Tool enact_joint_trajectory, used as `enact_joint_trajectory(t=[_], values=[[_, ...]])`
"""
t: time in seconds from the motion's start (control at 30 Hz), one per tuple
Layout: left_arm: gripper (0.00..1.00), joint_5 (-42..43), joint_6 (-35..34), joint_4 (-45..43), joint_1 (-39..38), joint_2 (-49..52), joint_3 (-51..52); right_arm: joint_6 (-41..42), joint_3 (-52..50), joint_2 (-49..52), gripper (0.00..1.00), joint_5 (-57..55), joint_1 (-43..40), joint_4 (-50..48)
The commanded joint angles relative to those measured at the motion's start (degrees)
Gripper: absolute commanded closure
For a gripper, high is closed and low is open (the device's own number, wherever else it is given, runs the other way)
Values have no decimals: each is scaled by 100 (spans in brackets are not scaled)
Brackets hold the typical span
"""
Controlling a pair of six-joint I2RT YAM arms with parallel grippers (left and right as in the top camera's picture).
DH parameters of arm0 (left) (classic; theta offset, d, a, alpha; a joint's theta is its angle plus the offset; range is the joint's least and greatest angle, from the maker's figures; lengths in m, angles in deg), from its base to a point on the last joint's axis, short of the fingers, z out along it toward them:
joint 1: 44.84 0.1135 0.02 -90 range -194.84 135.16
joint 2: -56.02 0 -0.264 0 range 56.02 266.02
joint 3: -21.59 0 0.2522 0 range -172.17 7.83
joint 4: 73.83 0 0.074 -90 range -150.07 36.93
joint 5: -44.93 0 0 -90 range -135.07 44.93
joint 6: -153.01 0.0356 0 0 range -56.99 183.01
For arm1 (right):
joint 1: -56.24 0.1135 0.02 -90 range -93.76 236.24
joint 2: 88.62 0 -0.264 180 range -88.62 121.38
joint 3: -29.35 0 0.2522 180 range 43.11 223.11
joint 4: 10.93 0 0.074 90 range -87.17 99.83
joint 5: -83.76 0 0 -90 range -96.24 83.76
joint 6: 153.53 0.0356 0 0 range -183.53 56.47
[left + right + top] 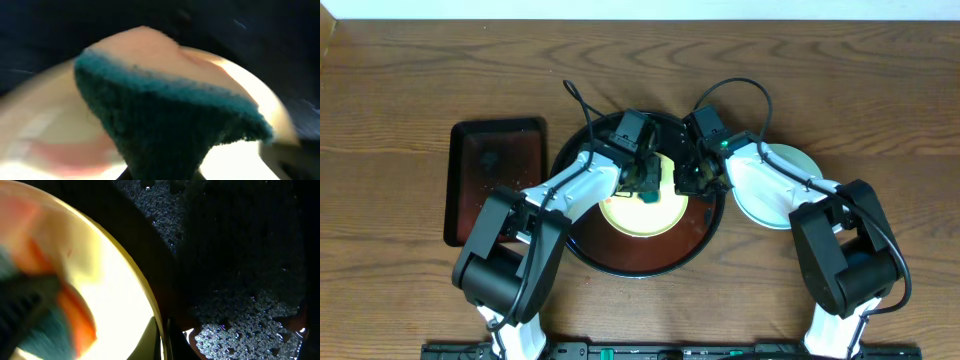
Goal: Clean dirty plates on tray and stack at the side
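We judge the job partway: the left gripper (645,180) clenches a sponge (165,125) on the yellow plate (645,218) inside the tray (620,264), the right gripper (688,178) at its rim we cannot tell, and a mint plate (788,188) rests on the bench (880,100) just right of the tray.

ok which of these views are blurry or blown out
Left wrist: the plate heavily motion-blurred, the green sponge in front of it fairly sharp. Right wrist: the yellow plate is glared to near white, its left side blurred, the tray dark. Overhead: sharp and evenly lit.
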Motion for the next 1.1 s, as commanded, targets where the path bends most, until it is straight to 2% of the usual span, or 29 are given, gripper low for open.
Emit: enact_joint_trajectory(t=[0.0, 0.13, 0.3, 0.47, 0.7, 0.87, 1.07], values=[[92, -2188, -55, 262, 111, 184, 66, 103, -232, 267, 99, -509, 164, 96], [92, -2050, -389, 1016, 111, 184, 66, 109, -232, 267, 99, -509, 162, 96], [92, -706, -385, 1864, 111, 181, 66, 127, -232, 267, 99, -507, 162, 101], [93, 787, 358, 1982, 111, 39, -55, 166, -232, 267, 99, -507, 162, 142], [92, 796, 363, 2098, 343, -717, -763, 166, -232, 267, 99, -505, 162, 205], [93, 310, 361, 2098, 767, -1401, -1029, 162, -232, 267, 99, -391, 140, 203], [92, 44, 363, 2481, 1360, -1849, -1027, -120, -221, 254, 99, 380, 22, 186]])
